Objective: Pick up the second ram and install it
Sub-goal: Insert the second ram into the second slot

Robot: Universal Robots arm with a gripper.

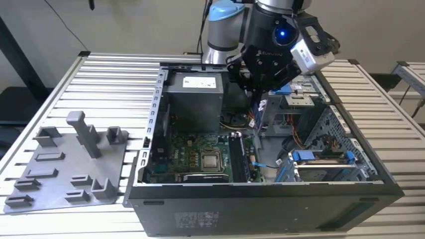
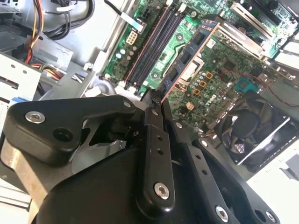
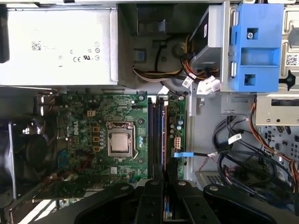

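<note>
My gripper hangs inside the open computer case, above the motherboard. It is shut on the second ram, a long thin stick with black chips that juts out from the fingertips. In the first wrist view the ram appears edge-on as a slim strip, hovering over the right side of the long black memory slots and apart from them. My gripper sits at the near end of that strip. The slots lie beside the held stick in the second wrist view.
The square silver processor sits beside the slots. A grey power supply fills the case's back. Blue drive brackets and loose cables crowd one side, a black fan the other. A grey fixture tray lies at the exterior view's left.
</note>
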